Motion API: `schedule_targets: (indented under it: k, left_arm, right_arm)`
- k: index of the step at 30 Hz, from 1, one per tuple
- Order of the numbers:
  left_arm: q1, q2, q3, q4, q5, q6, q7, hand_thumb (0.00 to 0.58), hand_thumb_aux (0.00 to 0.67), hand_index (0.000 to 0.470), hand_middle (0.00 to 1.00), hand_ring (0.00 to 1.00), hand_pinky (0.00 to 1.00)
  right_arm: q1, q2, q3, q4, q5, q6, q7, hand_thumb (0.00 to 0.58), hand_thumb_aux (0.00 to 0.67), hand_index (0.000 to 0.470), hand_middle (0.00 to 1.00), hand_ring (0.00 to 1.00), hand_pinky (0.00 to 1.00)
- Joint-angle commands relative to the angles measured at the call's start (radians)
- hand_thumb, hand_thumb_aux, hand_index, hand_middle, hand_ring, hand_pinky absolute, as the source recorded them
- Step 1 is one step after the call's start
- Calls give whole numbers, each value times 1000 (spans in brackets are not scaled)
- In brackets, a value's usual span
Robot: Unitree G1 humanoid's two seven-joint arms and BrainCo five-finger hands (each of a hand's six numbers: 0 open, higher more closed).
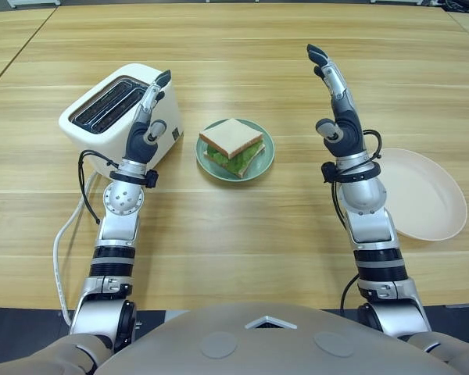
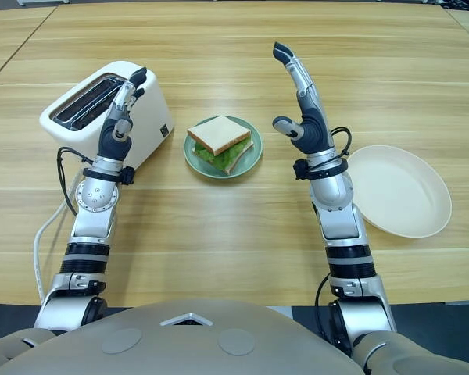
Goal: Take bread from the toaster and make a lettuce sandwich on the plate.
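Observation:
A white toaster (image 1: 102,109) with two dark slots on top stands at the left of the wooden table. On the small green plate (image 1: 265,162) in the middle lies a sandwich (image 1: 232,144): a bread slice on top, green lettuce under it, another slice below. My left hand (image 1: 148,121) is raised in front of the toaster's right end, fingers straight and holding nothing. My right hand (image 1: 336,94) is held up to the right of the plate, fingers stretched out, with nothing in it.
A larger cream plate (image 1: 426,195) lies bare at the right, just beside my right forearm. The toaster's white cable (image 1: 62,242) runs down the left toward the table's front edge. Bare wood stretches behind and in front of the green plate.

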Motion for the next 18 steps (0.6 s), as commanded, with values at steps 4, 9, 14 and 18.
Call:
schedule_targets:
  k: [4,9,14,18]
  left_arm:
    - [2,20,-16,15,37,12,12,0,0,0,0,0,0]
    - [-9,27,-29,36,46,-1,18,0,0,0,0,0,0]
    - [-2,36,-25,36,27,9,27,0,0,0,0,0,0]
    - [1,32,-37,21,33,22,26,0,0,0,0,0,0]
  right_arm:
    - [-4,-7,11,30,-7,1,23,0,0,0,0,0,0]
    - [-14,-3,19,39,-17,-5,26,0,0,0,0,0,0]
    - [-19,-2,25,42,-26,-7,25,0,0,0,0,0,0]
    - [-9,-10,16,28,-13,2,34,0,0,0,0,0,0]
